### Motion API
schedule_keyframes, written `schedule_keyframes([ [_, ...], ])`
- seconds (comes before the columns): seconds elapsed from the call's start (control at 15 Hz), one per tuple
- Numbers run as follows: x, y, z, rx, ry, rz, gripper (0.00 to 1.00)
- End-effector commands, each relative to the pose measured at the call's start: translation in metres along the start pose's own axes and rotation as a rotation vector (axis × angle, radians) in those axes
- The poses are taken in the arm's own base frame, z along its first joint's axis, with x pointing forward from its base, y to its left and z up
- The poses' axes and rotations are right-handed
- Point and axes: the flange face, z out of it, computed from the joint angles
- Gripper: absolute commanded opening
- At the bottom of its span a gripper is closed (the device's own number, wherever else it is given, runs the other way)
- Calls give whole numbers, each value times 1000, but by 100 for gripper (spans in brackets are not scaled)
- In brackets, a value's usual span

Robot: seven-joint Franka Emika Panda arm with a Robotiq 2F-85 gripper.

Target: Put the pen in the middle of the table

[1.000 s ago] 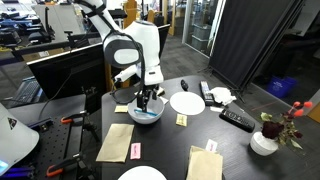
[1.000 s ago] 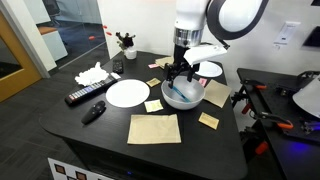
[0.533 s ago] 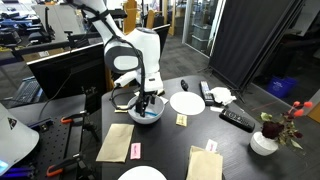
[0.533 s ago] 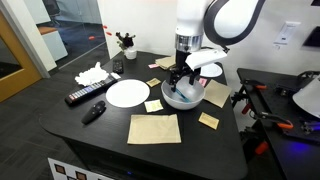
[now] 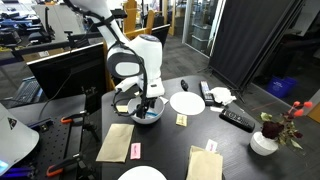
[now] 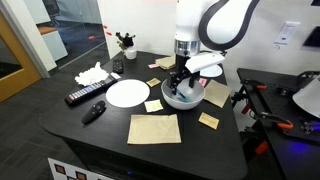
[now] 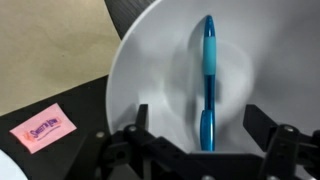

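Observation:
The blue pen point(image 7: 207, 85) lies inside the white bowl point(image 7: 150, 70), seen lengthwise in the wrist view. My gripper point(image 7: 200, 125) is open, its two dark fingers on either side of the pen's near end, not touching it. In both exterior views the gripper point(image 5: 146, 103) point(image 6: 181, 79) is lowered into the bowl point(image 5: 146, 116) point(image 6: 183, 97) on the dark table point(image 6: 100, 135). The pen is visible by the gripper in the exterior views.
A white plate point(image 6: 127, 92), tan napkins point(image 6: 154, 128) and a pink packet point(image 7: 40, 127) lie around the bowl. Black remotes point(image 6: 84, 96) and a second white plate point(image 5: 186, 102) lie farther off. A flower pot point(image 5: 265, 140) stands near the table's edge.
The gripper has come down further into the bowl, and the arm has leaned lower over it. The pen and the dishes have not moved.

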Motion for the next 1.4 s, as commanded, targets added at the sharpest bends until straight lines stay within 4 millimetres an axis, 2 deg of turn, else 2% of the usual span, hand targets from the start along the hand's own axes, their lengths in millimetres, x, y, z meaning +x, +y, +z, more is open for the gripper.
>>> schedule_keyframes([
  [0.0, 5, -7, 6, 12, -7, -10, 68],
  [0.53, 7, -15, 6, 9, 4, -15, 5],
  [0.6, 6, -16, 3, 10, 7, -17, 1],
  [0.93, 2, -18, -15, 16, 42, -18, 3],
  [1.33, 8, -17, -72, 45, 100, -43, 3],
])
